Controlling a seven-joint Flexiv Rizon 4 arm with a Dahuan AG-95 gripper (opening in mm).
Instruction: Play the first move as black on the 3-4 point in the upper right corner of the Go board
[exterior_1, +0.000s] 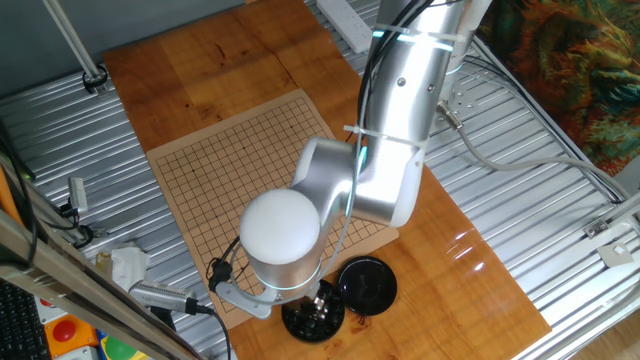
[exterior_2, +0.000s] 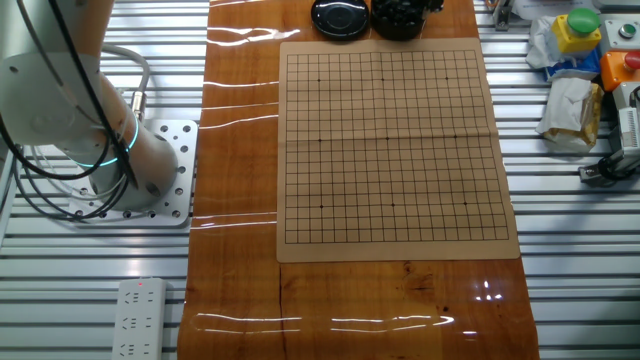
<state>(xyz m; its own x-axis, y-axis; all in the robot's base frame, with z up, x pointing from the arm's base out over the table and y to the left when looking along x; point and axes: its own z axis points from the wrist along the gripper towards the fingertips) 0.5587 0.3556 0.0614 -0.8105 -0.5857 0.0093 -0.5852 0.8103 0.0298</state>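
Silver arm (exterior_1: 390, 120) bent forward and down, wrist low, fingers (exterior_1: 322, 303) hidden beneath it.

The large flat tan wooden sheet printed with a fine black line grid and small star dots (exterior_2: 392, 150) lies flat on the glossy orange-brown tabletop (exterior_2: 240, 150), its edges square with the table. Its grid carries no stones. In one fixed view the silver arm covers part of the sheet (exterior_1: 230, 170). The small round glossy black stones (exterior_2: 397, 12) sit heaped in a round black bowl (exterior_2: 398, 28) just beyond the sheet's far edge, at the top of the other fixed view; single stones cannot be told apart.
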